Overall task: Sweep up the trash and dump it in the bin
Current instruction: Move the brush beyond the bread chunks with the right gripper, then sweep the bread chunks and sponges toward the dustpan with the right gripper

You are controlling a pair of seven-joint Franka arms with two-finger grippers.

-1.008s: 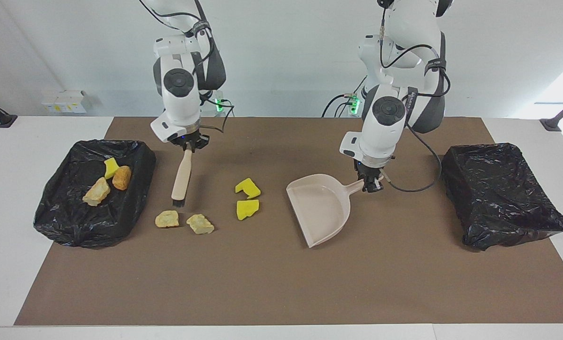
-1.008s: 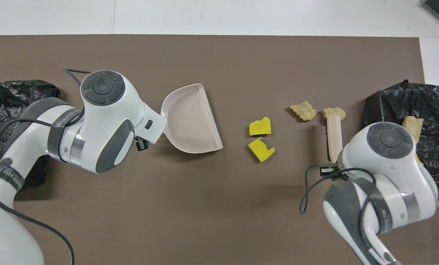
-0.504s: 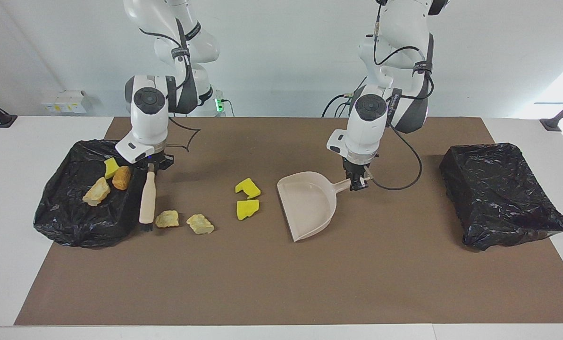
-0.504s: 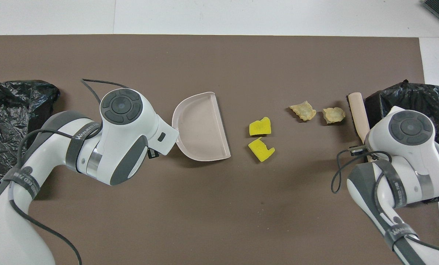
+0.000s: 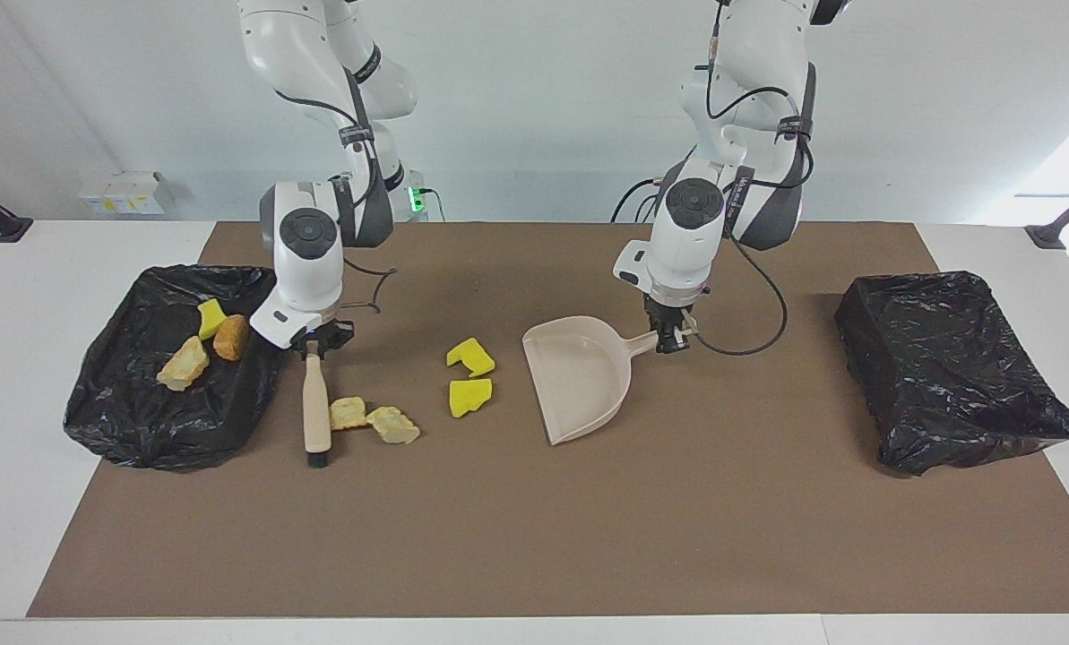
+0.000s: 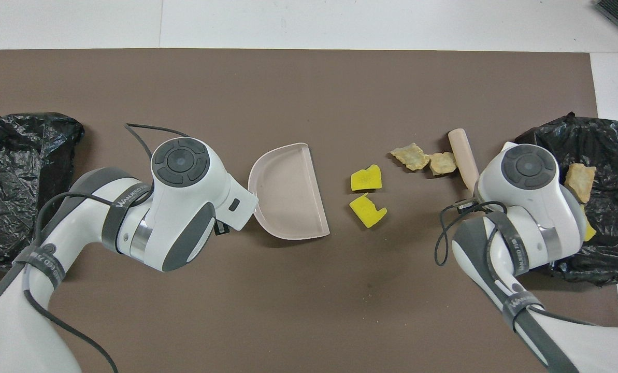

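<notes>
My right gripper (image 5: 319, 345) is shut on the top of a beige-handled brush (image 5: 317, 403) (image 6: 462, 155), whose black bristles touch the mat. Two pale tan chunks of trash (image 5: 348, 412) (image 5: 392, 425) (image 6: 410, 156) lie pressed together against the brush, on its side toward the left arm's end. Two yellow sponge pieces (image 5: 470, 356) (image 5: 469, 397) (image 6: 366, 178) lie between the chunks and the beige dustpan (image 5: 579, 376) (image 6: 288, 191). My left gripper (image 5: 668, 339) is shut on the dustpan's handle, the pan's mouth facing the trash.
A black-lined bin (image 5: 113, 403) (image 6: 614, 150) at the right arm's end holds a yellow, an orange-brown and a tan scrap. A second black-lined bin (image 5: 951, 372) (image 6: 13, 176) stands at the left arm's end. A brown mat (image 5: 534, 537) covers the table.
The right gripper swung the brush out to the bin's edge, then back, pushing the two tan chunks together toward the sponges. The left gripper slid the dustpan closer to the yellow pieces.
</notes>
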